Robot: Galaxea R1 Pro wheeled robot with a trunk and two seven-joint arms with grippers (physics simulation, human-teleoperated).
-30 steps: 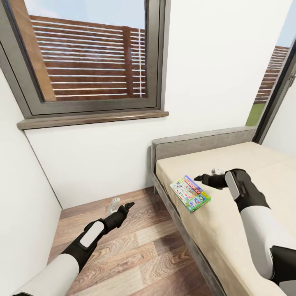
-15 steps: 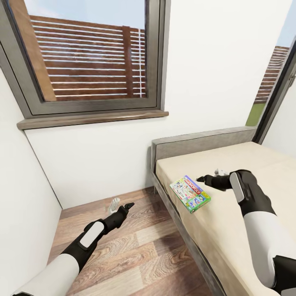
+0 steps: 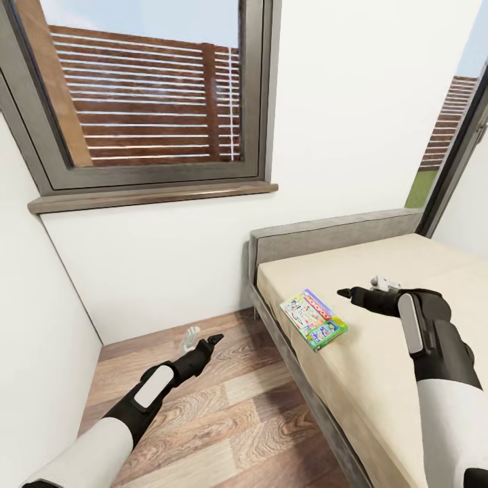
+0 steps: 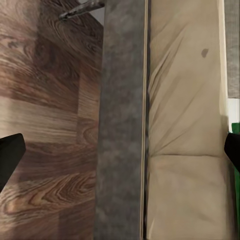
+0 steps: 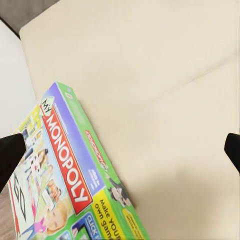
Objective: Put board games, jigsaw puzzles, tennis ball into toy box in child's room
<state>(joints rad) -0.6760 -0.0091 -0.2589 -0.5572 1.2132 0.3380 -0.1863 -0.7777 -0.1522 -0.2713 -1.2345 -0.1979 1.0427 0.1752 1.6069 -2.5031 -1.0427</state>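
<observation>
MONOPOLY box [image 3: 314,319] flat, diagonal on bed [image 3: 379,366]

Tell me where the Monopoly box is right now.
In the head view the Monopoly box lies flat on the bed, near its left edge, just left of the right end effector.

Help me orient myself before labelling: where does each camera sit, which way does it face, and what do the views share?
Head view: high on the robot, looking down over both arms at the bed, the Monopoly box, left gripper, right gripper.
Left wrist view: facing floor and bed frame; dark fingertips.
Right wrist view: facing the Monopoly box; fingertips.
Shared: bed, box.
</observation>
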